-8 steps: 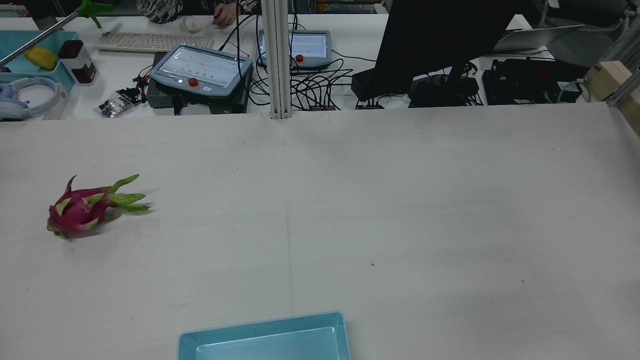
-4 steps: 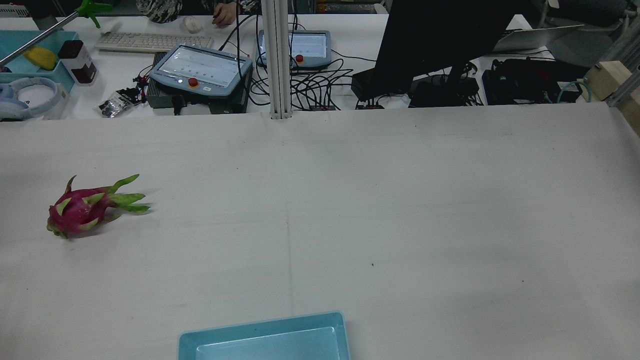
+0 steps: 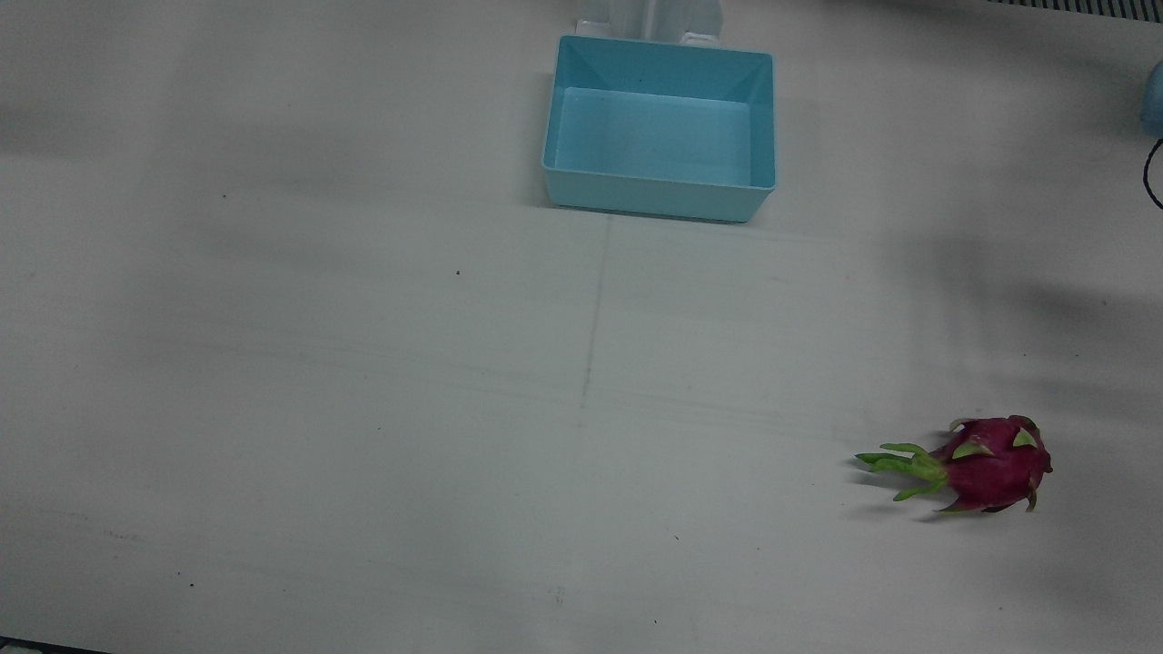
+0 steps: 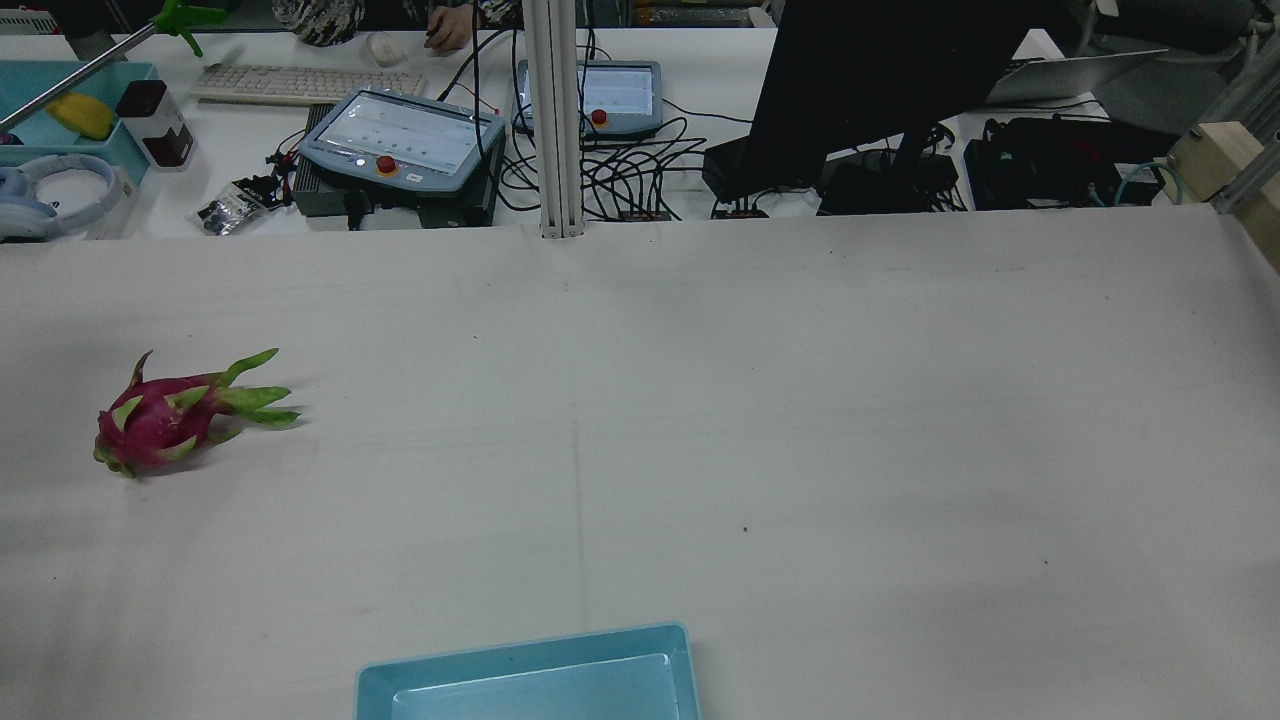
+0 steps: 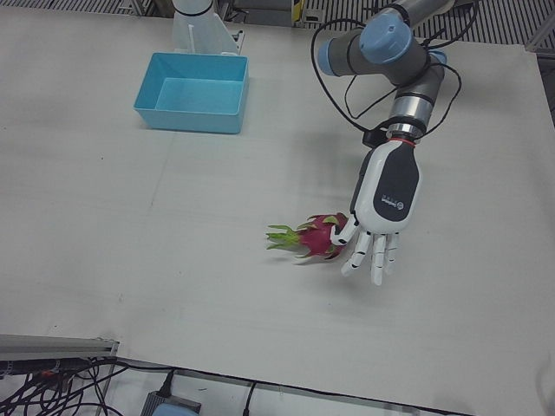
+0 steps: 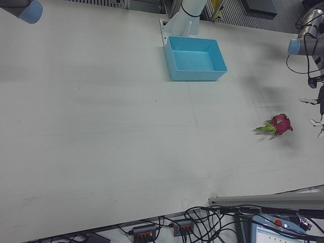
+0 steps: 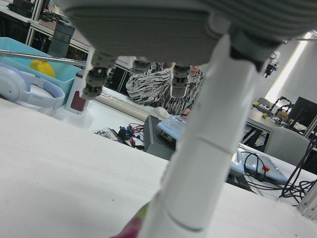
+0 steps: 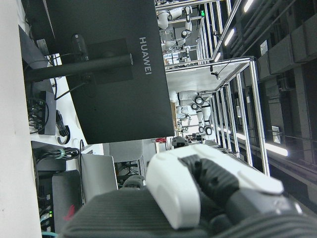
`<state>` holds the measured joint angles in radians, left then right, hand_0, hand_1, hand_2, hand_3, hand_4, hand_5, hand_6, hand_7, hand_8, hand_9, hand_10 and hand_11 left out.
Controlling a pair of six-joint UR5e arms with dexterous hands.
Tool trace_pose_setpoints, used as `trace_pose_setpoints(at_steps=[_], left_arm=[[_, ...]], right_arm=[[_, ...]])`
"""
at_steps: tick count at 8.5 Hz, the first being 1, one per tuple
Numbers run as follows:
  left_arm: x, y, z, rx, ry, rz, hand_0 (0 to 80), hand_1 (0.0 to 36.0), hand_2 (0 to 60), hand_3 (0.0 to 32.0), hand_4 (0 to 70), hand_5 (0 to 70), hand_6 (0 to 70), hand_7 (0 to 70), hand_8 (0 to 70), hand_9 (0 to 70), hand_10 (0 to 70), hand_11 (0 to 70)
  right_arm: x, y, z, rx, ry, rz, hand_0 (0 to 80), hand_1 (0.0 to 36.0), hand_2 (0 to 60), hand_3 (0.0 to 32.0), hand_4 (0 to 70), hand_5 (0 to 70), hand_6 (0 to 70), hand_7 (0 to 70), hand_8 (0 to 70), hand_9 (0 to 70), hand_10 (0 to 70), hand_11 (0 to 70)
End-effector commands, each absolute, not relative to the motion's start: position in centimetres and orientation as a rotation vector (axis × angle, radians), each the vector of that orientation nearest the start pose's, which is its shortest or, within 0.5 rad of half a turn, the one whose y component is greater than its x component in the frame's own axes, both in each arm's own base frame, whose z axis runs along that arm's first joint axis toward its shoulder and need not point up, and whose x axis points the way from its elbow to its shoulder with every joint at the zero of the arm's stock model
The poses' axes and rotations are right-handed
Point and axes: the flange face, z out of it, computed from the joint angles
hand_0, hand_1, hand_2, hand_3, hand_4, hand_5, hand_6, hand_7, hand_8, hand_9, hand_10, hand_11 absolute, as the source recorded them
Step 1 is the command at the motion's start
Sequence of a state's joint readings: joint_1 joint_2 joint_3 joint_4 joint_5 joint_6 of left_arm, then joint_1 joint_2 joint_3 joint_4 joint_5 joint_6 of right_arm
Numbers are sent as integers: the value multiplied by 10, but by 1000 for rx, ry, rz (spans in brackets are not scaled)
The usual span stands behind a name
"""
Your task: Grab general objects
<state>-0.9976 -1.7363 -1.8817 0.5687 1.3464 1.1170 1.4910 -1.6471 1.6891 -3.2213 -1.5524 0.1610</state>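
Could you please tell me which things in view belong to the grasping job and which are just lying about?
Belongs to the job:
dragon fruit
left hand, open beside it
blue bin, probably the drop-off

Lying about, on the desk beyond:
headphones
keyboard
teach pendants
monitor

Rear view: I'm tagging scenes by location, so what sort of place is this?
Probably a robotics lab: teach pendants with red stop buttons amid tangled cables, and a monitor behind the white table.
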Motion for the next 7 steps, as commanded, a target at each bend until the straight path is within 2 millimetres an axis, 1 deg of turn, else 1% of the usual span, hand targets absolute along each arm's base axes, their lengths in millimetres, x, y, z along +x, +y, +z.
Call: trace_pose_setpoints(at_steps=[1,2,3,4,7], left_arm=[[242,-494,493,656,1368,-1323,800,360,94,320,0,700,0,156,26,17,0,20],[260,-493,475,657,1332,-1320,800,360,101,320,0,700,0,129,24,11,0,12],[272,-499,472,651,1310,-1315,800,360,82,320,0,619,0,69,14,0,0,0],[278,-505,476,651,1292,-1317,800,360,85,320,0,596,0,56,20,0,0,0],[279,-506,496,653,1244,-1315,800,360,79,320,0,616,0,60,36,0,0,0]], right_arm=[[98,-465,673,236,2119,-2209,0,0,0,0,0,0,0,0,0,0,0,0],[98,-464,673,236,2117,-2211,0,0,0,0,0,0,0,0,0,0,0,0],[98,-464,673,236,2117,-2211,0,0,0,0,0,0,0,0,0,0,0,0],[98,-464,673,236,2117,-2211,0,0,0,0,0,0,0,0,0,0,0,0],[98,-464,673,236,2117,-2211,0,0,0,0,0,0,0,0,0,0,0,0]])
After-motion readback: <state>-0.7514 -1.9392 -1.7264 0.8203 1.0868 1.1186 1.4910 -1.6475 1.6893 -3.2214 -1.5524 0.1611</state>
